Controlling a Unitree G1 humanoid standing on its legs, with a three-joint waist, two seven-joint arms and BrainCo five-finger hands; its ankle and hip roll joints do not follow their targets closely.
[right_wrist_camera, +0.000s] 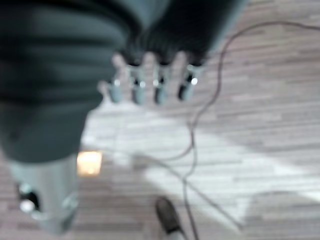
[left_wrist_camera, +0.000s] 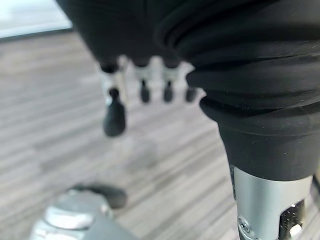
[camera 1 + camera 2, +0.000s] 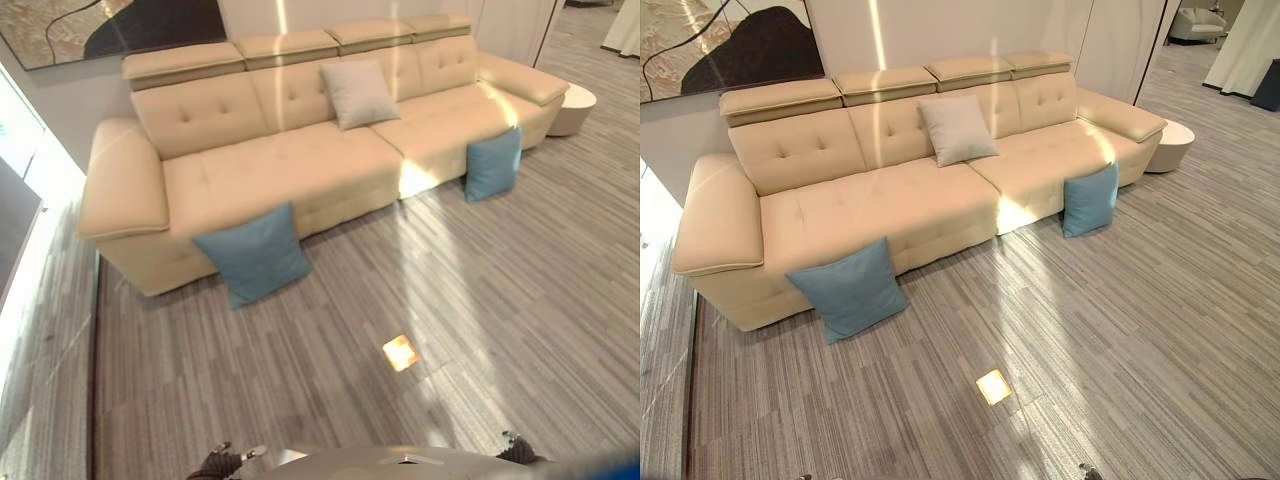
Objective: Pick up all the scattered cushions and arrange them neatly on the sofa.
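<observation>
Wrist views show each empty robot hand, left [image 2: 145, 85] and right [image 1: 150, 85], fingers relaxed above floor [image 2: 60, 125].

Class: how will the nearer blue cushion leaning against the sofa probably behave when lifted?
The blue cushion looks plump and fabric-covered, so probably light and squashy, sagging if pinched by a corner. It leans against the sofa, so a push may topple it flat.
</observation>
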